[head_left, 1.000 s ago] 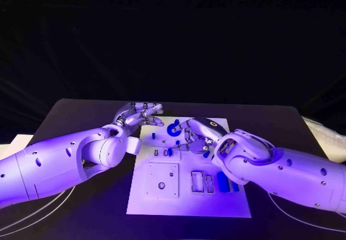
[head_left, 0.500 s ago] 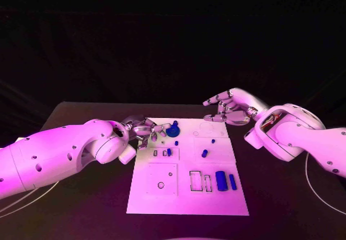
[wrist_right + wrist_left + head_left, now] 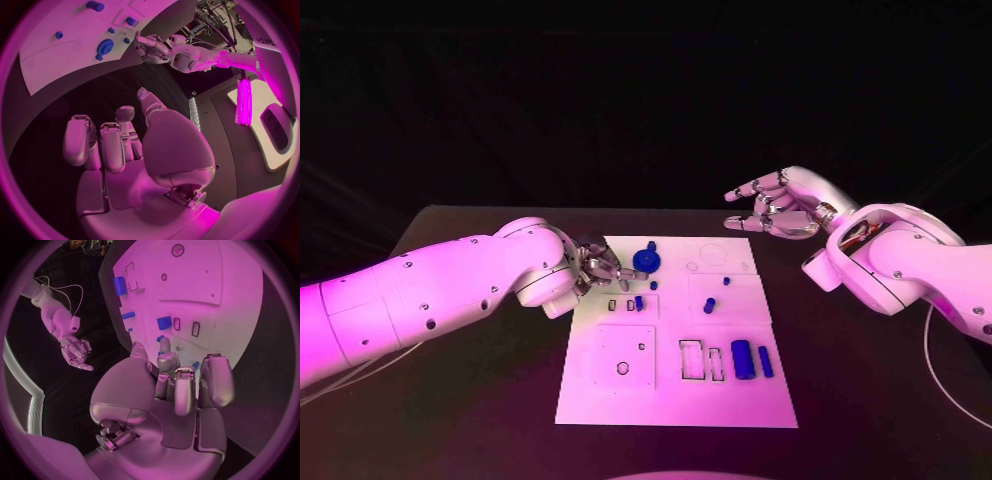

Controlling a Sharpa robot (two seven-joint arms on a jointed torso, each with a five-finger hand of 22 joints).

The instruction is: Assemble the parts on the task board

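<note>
White task board [image 3: 678, 395], blue parts [image 3: 743, 359] in slots

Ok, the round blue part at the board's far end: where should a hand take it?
Probably by its rim, from straight above: the round blue part lies low on the board, so its sides offer little. The left hand is right beside it; the right hand hovers off the board.

- A black table [image 3: 473, 390] is seen — dark and matte.
- The white task board [image 3: 678, 395] is laid flat at its centre, long axis running from 12 to 6 o'clock.
</note>
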